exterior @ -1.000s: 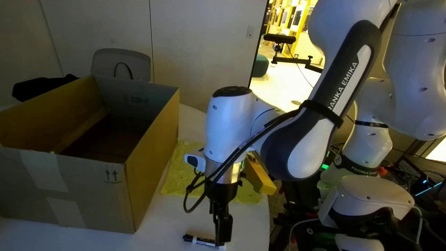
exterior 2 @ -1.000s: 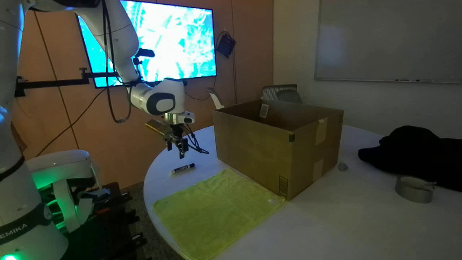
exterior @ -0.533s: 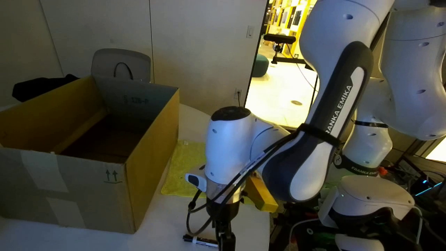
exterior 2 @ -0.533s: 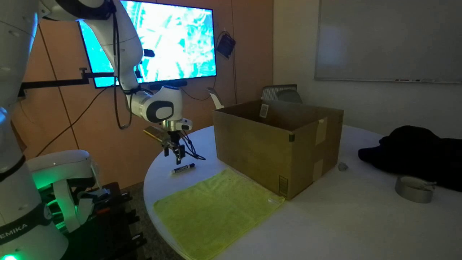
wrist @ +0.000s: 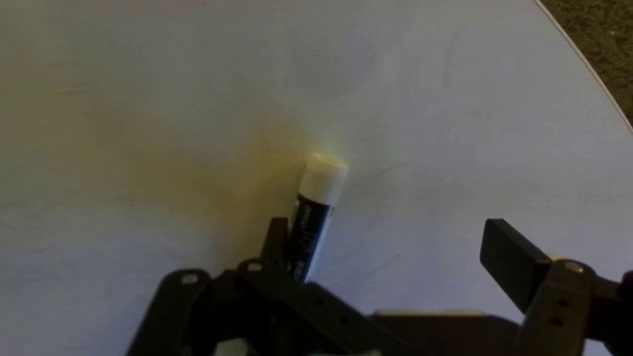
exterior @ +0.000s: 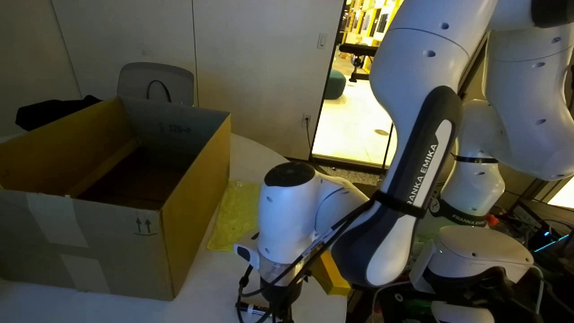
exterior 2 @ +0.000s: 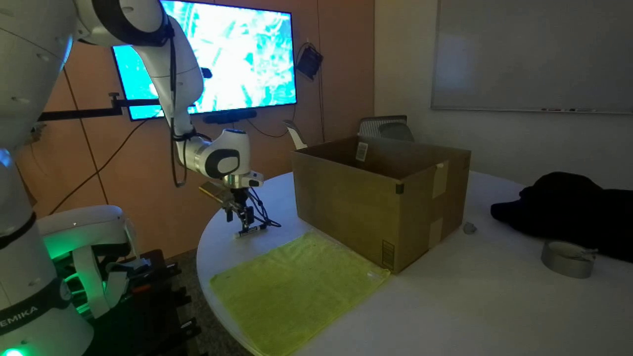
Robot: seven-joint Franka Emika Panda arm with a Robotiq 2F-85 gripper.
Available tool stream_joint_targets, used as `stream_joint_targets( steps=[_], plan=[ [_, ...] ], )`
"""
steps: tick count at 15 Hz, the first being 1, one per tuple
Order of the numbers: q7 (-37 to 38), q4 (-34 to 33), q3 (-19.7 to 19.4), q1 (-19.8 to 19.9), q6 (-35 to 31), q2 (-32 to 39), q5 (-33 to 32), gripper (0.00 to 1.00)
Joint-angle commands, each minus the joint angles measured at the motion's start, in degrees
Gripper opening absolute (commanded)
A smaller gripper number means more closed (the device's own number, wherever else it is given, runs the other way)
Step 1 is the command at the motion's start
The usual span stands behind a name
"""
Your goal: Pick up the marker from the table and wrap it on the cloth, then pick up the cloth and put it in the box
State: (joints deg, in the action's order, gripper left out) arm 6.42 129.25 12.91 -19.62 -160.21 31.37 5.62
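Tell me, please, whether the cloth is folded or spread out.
Spread out: in an exterior view, the cloth lies flat on the table beside the box, with no fold showing.

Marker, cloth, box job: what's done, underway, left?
Done: no task step yet; the marker lies on the table.
In hand: apparently the grasp; the gripper is open at the marker, not closed on it.
Left: grip the marker, wrap it in the cloth, spread beside the box, then box the bundle.
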Motion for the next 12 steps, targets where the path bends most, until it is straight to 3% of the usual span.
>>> stream_joint_targets(
  steps=[1, 8, 9, 12],
  plan=[
    [3.1, -3.0, -2.8, -2.5, -0.5, 2.6, -2.8, 1.00],
    [4.3, -4.5, -5.6, -4.2, 0.5, 3.4, -5.6, 0.98],
    [4.2, -4.6, -5.6, -4.2, 0.8, 3.3, -5.9, 0.81],
    [3.6, -4.6, -5.5, -3.5, 1.6, 3.0, -6.3, 0.61]
  ],
)
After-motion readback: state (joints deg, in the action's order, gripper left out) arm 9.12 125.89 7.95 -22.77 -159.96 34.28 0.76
